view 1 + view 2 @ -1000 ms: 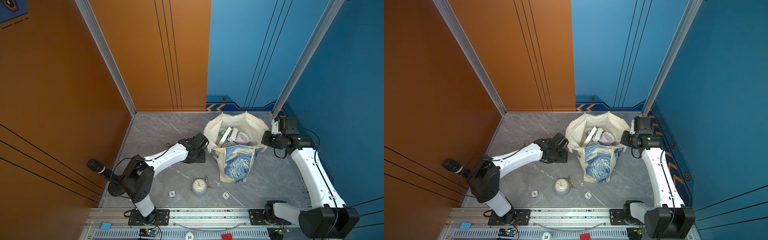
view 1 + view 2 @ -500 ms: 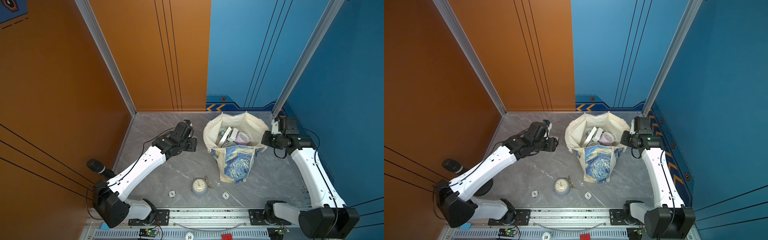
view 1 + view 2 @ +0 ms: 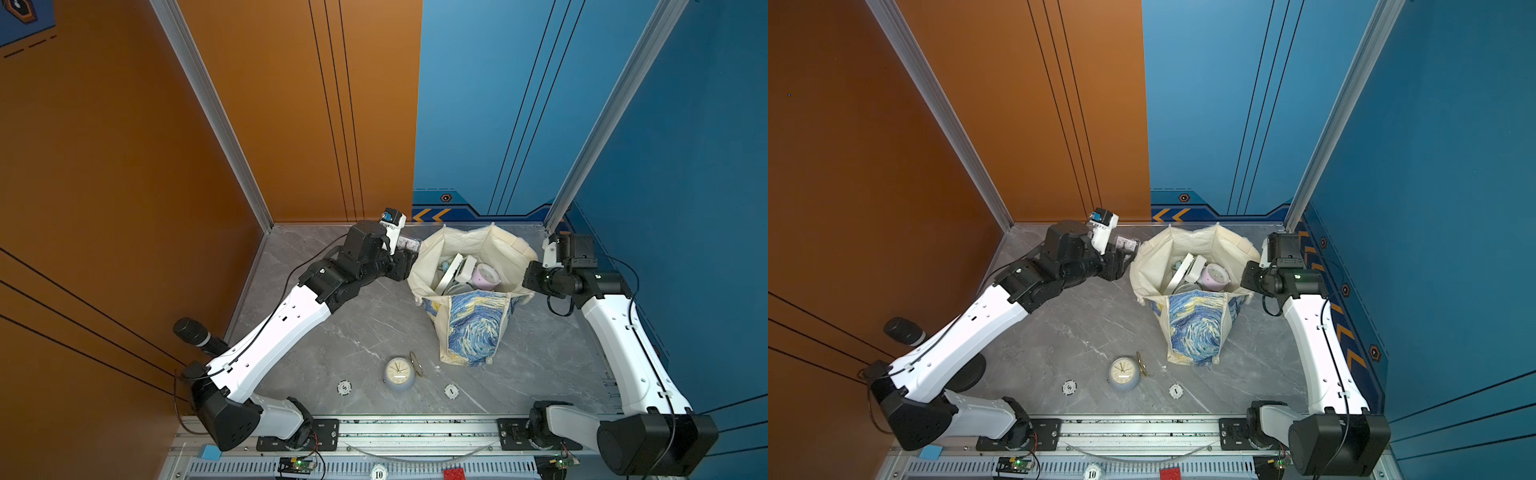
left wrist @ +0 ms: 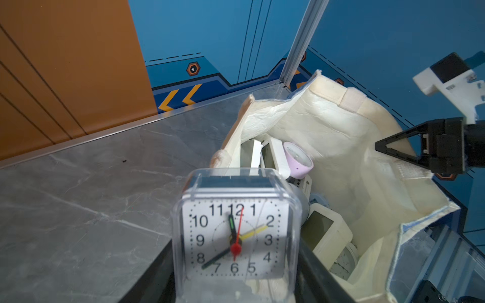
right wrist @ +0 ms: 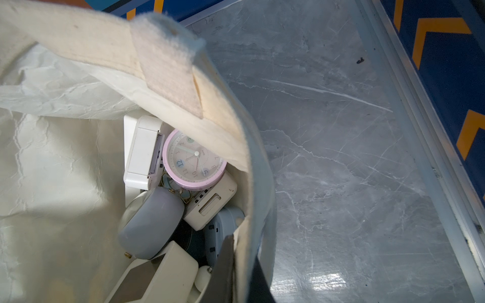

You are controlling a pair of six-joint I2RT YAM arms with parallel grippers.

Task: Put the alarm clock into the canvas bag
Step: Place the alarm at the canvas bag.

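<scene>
A: Starting left of the cream canvas bag [image 3: 473, 328] with the blue-and-yellow swirl print: gripping a clear square plastic alarm clock [image 4: 236, 230] in the left gripper [image 4: 236, 272], pinched by its two sides, white dial turned back toward the wrist.

B: Why carried so high?

A: Probably to clear the cloth edge. Hanging just beside the bag's left rim, above the top, not yet over the mouth. So, not in the bag yet.

B: Changed from a second back?

A: A lot! Down low at the bag's left side then, close to the grey marble tabletop [image 3: 353, 332]. Half a second ago, partway up, still close beside the bag. Now brought up higher than the rim.

B: And in front of the bag?

A: Lying on the tabletop near the bag's front left corner: a pale blue-grey round alarm clock [image 3: 399, 374] with a cream face. Untouched, same spot as before.

B: Inside?

A: Already piled with a pink round clock [image 3: 486, 276] and several white ones.

B: On to the bag's right side.

A: Pinched shut on the bag's right rim with the right gripper [image 3: 528, 281], most likely to keep the mouth spread for the drop. No shift there from either earlier look.
</scene>
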